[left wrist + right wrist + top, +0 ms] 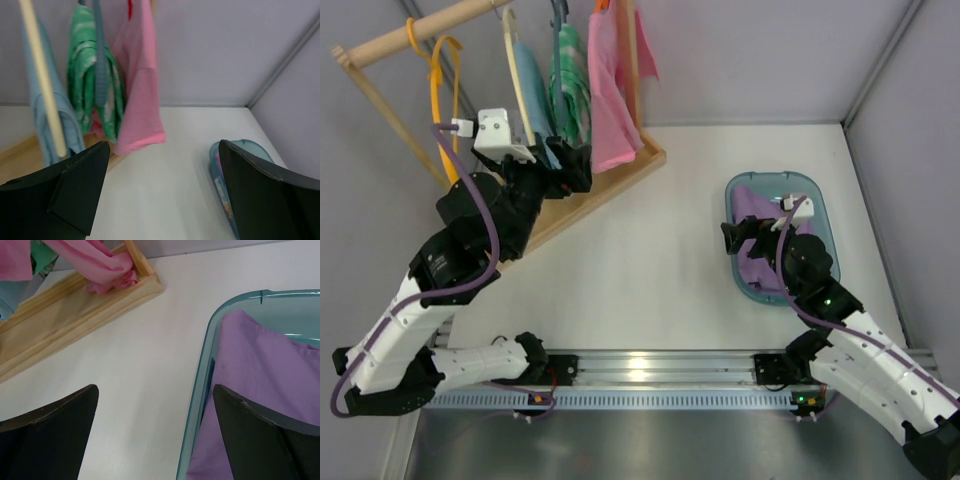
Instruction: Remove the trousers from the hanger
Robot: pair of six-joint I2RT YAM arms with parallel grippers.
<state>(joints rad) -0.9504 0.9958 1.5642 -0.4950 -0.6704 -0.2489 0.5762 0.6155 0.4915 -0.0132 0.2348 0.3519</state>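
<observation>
Top external view showed the wooden rack [400, 42], and on its rail the light blue trousers [532, 85] hung over the cream hanger [510, 55]. They sat between a yellow-orange hanger [445, 85] and a green patterned garment [568, 85], with a pink garment [610, 90] at the rack's right end. The left gripper [576, 168] sat high by the hanging garments, near the trousers' hem. The right gripper [734, 240] was well apart from the rack, over a teal basin [817, 195] holding purple cloth [752, 208].

Left wrist view had the left gripper [162, 150] spread wide and empty. The trousers [42, 117] and hanger [42, 80] lay off to the left of the gap, and the pink garment [142, 100] was nearer its line.

Right wrist view showed the right gripper [155, 390] parted too, holding nothing, with the rack's base [75, 320] up to its left.

From where I stood, the worry was aim. A straight closing would likely catch pink or green cloth instead. A hard tug on the trousers might also drag the hanger off the rack's rail.
</observation>
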